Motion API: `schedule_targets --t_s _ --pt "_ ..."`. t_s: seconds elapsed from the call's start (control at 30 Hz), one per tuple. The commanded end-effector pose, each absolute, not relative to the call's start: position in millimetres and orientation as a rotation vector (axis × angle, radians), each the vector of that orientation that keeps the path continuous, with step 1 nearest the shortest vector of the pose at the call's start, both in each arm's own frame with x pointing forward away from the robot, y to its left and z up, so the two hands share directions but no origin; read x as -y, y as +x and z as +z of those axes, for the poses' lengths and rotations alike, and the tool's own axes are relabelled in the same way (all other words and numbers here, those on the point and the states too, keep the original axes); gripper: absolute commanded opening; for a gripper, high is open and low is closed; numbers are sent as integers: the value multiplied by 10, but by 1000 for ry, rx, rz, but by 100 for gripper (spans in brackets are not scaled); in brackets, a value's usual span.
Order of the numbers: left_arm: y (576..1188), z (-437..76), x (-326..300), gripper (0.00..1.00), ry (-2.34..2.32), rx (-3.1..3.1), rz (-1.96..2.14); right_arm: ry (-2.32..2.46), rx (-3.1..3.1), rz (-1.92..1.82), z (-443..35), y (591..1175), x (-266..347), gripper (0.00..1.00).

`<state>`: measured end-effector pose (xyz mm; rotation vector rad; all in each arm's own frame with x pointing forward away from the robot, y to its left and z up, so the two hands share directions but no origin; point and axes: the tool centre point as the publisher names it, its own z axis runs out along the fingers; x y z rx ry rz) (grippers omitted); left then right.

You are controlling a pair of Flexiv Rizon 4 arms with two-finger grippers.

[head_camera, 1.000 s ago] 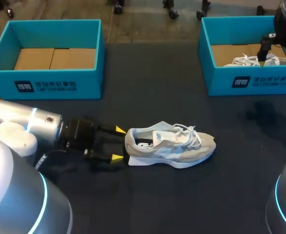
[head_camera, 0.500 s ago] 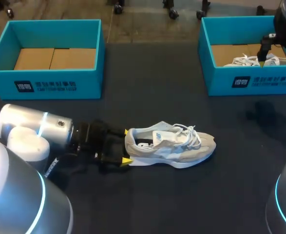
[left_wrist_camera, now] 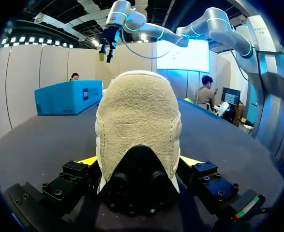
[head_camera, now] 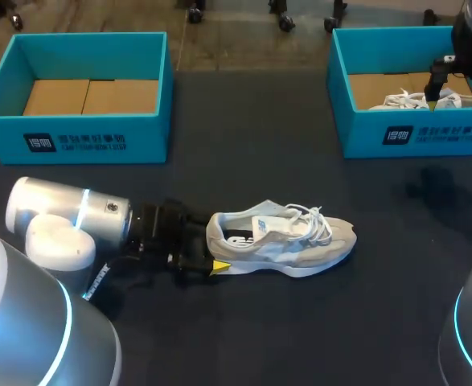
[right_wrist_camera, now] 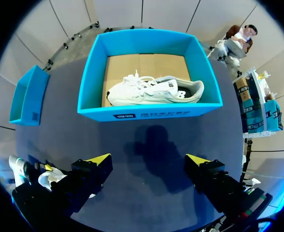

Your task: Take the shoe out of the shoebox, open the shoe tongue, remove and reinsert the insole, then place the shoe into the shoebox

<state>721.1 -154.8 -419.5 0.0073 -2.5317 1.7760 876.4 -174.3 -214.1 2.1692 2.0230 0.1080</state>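
A grey and white sneaker [head_camera: 282,240] stands on its sole on the dark table, toe to the right, its white laces loose. My left gripper [head_camera: 213,243] is at its heel, open, with a finger on either side. In the left wrist view the beige heel [left_wrist_camera: 138,121] fills the space between the yellow fingertips [left_wrist_camera: 89,160] of the left gripper [left_wrist_camera: 139,162]. My right gripper [head_camera: 459,92] hangs open high above the right blue shoebox [head_camera: 412,133]. The right gripper [right_wrist_camera: 148,159] holds nothing; below it that shoebox [right_wrist_camera: 149,115] holds a second white shoe [right_wrist_camera: 154,91].
An empty blue shoebox [head_camera: 91,133] with a cardboard floor stands at the back left. The second white shoe [head_camera: 404,100] lies in the right box at the back right. Dark tabletop [head_camera: 300,338] stretches in front of the sneaker.
My left gripper has slid to the right along the table until its fingers straddle the sneaker's heel. The sneaker and the right arm have not moved.
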Motion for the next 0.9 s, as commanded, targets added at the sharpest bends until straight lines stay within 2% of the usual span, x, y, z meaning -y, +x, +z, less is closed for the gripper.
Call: schedule_targets --t_s 0.03,0.43,0.5,0.53,0.63,0.67,0.9 --pt "7234 -4226 1636 100 15 2535 1776 2169 -2023 112 -2144 8755 1747 100" --pt "7289 -4256 1684 100 0 2550 1745 2169 -2023 112 -2144 8755 1747 100" --pt "7293 -4259 1682 87 -5 2552 1740 2169 -2023 112 -2144 8755 1747 100" --pt "7296 -4259 1680 62 -7 2553 1738 2169 -2023 112 -2144 8755 1747 100" --pt "7300 -4254 1669 21 -12 2553 1734 2169 -2023 112 -2144 8755 1747 100" --pt "7300 -4249 1664 0 -11 2551 1734 2169 -2023 112 -2144 8755 1747 100" --pt "7284 -4226 1632 0 -4 2552 1725 2169 -2023 112 -2144 8755 1747 100"
